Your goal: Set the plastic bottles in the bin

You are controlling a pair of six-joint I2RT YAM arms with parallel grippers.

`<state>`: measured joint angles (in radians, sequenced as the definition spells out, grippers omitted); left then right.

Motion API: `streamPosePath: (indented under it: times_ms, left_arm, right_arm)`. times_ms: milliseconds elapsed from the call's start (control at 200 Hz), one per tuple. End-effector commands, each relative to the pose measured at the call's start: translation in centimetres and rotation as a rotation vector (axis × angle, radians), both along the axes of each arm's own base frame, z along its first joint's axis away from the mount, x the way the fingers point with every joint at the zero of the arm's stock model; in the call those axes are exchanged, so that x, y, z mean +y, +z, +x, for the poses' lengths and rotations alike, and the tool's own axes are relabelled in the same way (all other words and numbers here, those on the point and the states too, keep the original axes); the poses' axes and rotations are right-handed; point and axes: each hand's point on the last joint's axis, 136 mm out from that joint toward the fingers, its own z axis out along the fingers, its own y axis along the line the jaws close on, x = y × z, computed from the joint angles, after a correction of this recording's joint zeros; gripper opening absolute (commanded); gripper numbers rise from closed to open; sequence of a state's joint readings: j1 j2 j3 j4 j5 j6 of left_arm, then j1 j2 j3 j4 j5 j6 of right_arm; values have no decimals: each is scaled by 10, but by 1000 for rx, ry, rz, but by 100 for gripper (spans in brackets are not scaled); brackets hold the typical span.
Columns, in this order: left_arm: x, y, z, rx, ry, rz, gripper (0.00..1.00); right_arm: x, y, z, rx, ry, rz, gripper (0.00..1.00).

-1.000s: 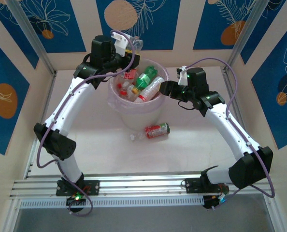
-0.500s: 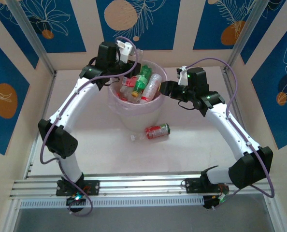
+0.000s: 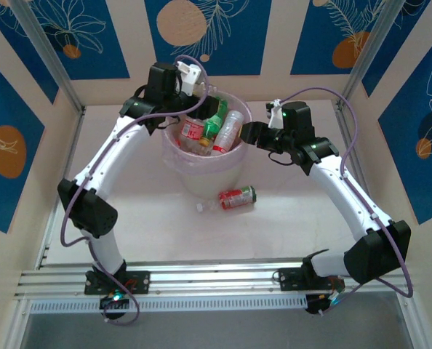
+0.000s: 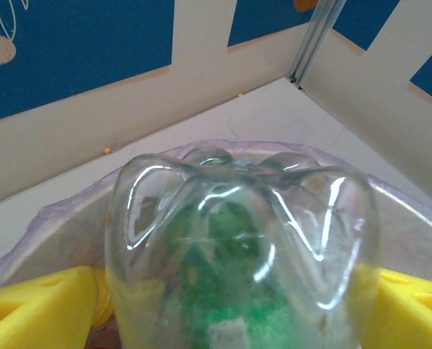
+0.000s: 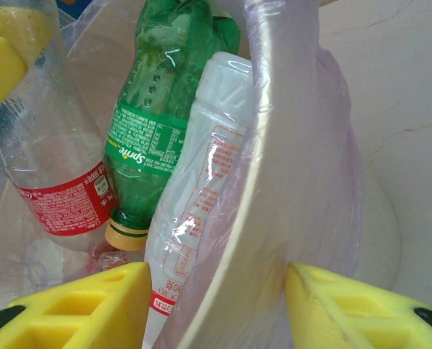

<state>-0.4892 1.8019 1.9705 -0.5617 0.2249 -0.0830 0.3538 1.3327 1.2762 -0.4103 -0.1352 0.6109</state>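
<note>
Left arm has come down from above far rim, and its clear bottle (image 4: 238,218) now sits inside bin (image 3: 205,174).
Left claw (image 4: 227,302): spread wide, fingers just beside bottle base, looks let go.
Right claw (image 5: 216,305): clamped on bin rim, one finger inside, one outside.
Done: pile in bin, including green bottle (image 5: 165,94) and pale-label bottle (image 5: 201,182). More lie beneath, count unclear.
Left for you: one red-label bottle (image 3: 236,196) lying on worktop (image 3: 143,218), just in front of bin.
Bottles: thin, glary, likely crushable.
</note>
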Motion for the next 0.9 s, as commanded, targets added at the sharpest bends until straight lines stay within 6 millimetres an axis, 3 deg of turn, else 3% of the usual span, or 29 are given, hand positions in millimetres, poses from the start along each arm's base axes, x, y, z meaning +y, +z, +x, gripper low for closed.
streamPosePath:
  times_ms: [0,150,540,895]
  left_arm:
    - [7,50,-15,-128,1,-20,85]
    - [15,43,-11,-132,41,20,71]
    - [34,-24,3,-41,136,173,53]
    - [32,-49,9,6,133,180,52]
  right_arm:
    - [-1,-13,-3,33,12,-10,52]
    - [1,-12,-3,33,15,-2,52]
    - [0,-11,-4,31,11,-7,52]
    - [1,-10,-3,29,15,-7,52]
